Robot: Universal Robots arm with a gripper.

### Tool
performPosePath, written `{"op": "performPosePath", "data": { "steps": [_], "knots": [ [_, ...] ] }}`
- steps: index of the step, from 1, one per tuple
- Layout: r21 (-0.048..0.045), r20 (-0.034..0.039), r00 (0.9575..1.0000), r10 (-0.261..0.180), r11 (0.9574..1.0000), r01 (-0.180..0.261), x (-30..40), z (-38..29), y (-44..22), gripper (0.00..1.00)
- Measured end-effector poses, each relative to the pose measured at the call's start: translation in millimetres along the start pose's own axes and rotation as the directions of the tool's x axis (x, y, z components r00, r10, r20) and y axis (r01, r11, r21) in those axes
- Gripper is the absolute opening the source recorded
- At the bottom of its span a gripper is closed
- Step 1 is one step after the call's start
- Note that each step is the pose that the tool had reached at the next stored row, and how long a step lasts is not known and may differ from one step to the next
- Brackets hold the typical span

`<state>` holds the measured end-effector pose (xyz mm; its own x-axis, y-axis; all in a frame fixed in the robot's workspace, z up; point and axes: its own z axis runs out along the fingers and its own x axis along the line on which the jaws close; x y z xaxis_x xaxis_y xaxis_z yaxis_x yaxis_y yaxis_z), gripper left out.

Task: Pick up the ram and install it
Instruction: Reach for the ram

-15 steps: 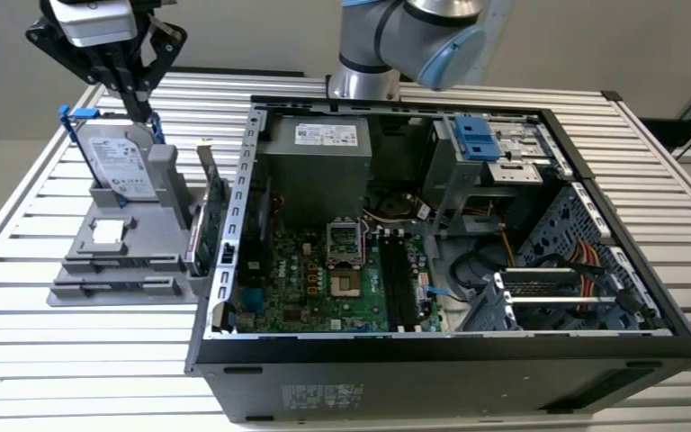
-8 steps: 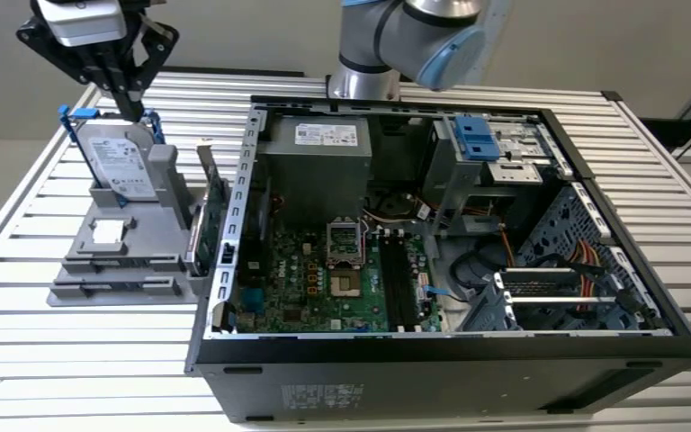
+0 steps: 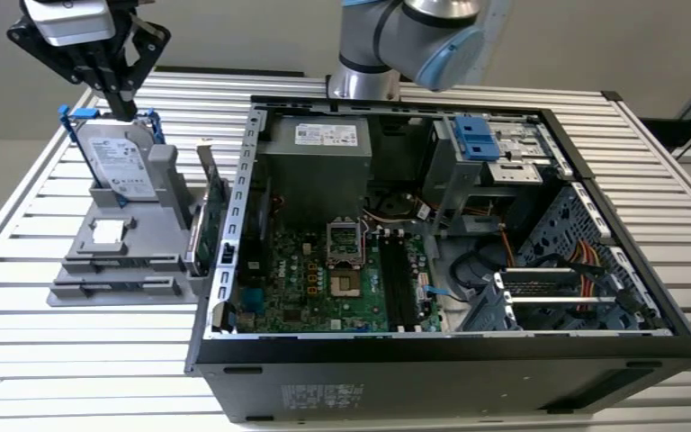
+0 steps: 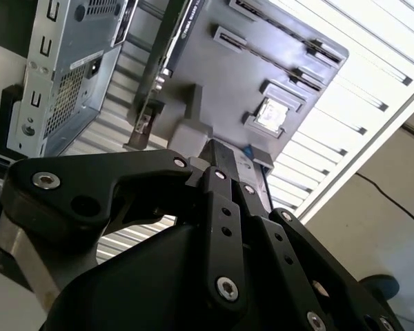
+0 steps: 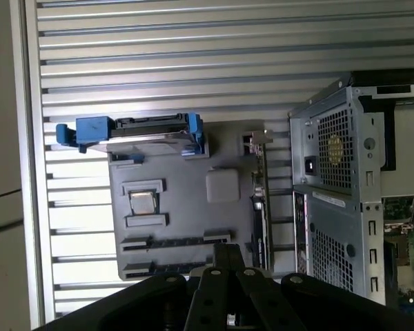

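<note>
My gripper point(image 3: 121, 108) hangs at the exterior view's far left, just above the top edge of a silver hard drive point(image 3: 123, 157) with blue handles. Its black fingers point(image 5: 224, 249) are pressed together, shut, with nothing visible between them in both wrist views. The drive stands upright in a grey holder point(image 3: 118, 270). That holder has two long narrow slots point(image 5: 176, 241) near its front edge. The ram is in those slots. The motherboard point(image 3: 321, 279) lies inside the open computer case, with its long black slots point(image 3: 390, 279) on the exterior view's right.
The open computer case point(image 3: 442, 360) fills the middle and the exterior view's right of the slatted metal table point(image 3: 33, 360). A green expansion card point(image 3: 208, 229) stands upright between the holder and the case wall. The arm's base point(image 3: 370, 54) rises behind the case.
</note>
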<state>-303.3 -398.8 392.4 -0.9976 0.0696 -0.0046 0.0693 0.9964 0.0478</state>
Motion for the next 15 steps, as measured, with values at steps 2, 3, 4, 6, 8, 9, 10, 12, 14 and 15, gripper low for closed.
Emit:
{"op": "performPosePath", "data": {
  "steps": [2,3,4,6,8,9,10,12,14,15],
  "knots": [
    [0.0,0.0,1.0,0.0,1.0,0.0,1.8,0.0,-0.1,0.0],
    [0.0,-0.0001,1.0,0.0,1.0,0.0,2.6,0.0,-0.2,0.0],
    [0.0,0.0,1.0,0.0,1.0,0.0,3.6,0.0,-0.2,0.0],
    [0.0001,-0.0001,1.0,0.0,1.0,0.0,5.3,-0.1,-0.4,0.0],
    [0.0,-0.0001,1.0,0.0,1.0,0.0,7.1,0.0,-0.5,0.0],
    [0.0,-0.0002,1.0,0.0,1.0,0.0,8.0,-0.1,-0.6,0.0],
    [0.0,-0.0002,1.0,0.0,1.0,0.0,9.0,-0.1,-0.6,0.0],
    [0.0001,-0.0002,1.0,-0.001,1.0,0.001,10.8,-0.1,-0.8,0.0],
    [0.0001,-0.0002,1.0,-0.001,1.0,0.001,12.5,-0.1,-0.9,0.0],
    [0.0,-0.0002,1.0,-0.001,1.0,0.001,13.3,-0.1,-0.9,0.0]
  ]
}}
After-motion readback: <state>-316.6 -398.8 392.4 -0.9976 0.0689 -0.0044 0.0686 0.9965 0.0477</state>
